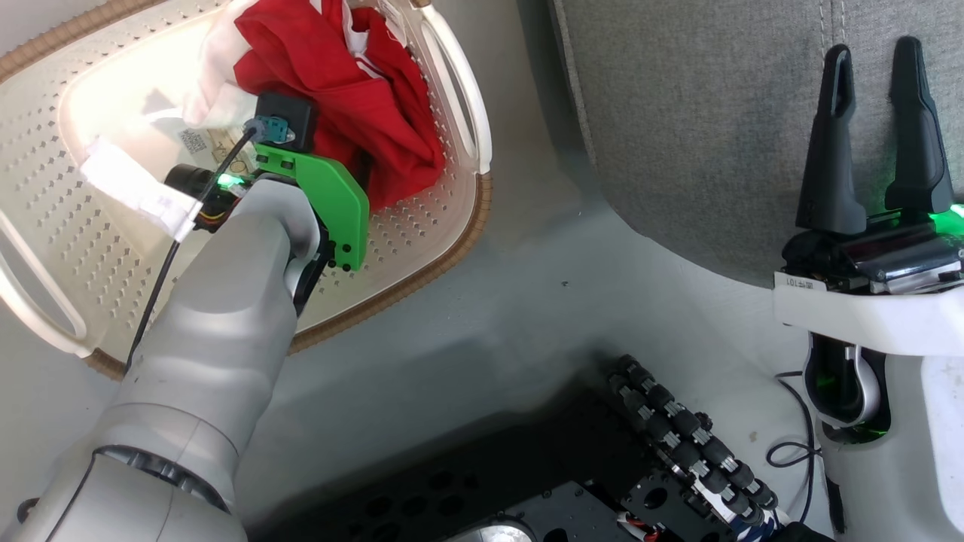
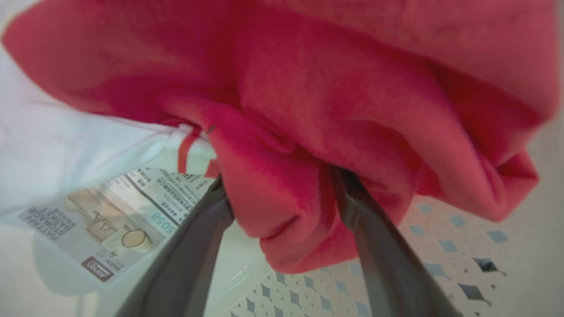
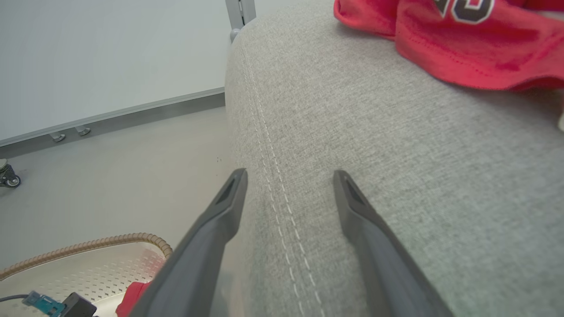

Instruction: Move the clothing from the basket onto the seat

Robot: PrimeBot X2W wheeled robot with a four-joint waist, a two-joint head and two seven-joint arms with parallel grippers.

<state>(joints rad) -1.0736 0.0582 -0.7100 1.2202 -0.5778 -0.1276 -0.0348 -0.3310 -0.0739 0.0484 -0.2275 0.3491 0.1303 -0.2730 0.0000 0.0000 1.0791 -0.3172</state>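
Clothing: we see one red garment (image 1: 354, 98) bunched in the basket (image 1: 422, 226), far left; a numbered garment (image 3: 462, 48) lies on the seat (image 1: 715, 113).
Left gripper (image 2: 280, 185): wide, straddling a fold.
Right gripper (image 3: 291, 176): wide, empty, over the seat.
Handling: we judge it light, soft and floppy; pinch a thick fold.

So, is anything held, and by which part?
Nothing held yet: left gripper stands open astride a fold of the red garment; right gripper open, empty.
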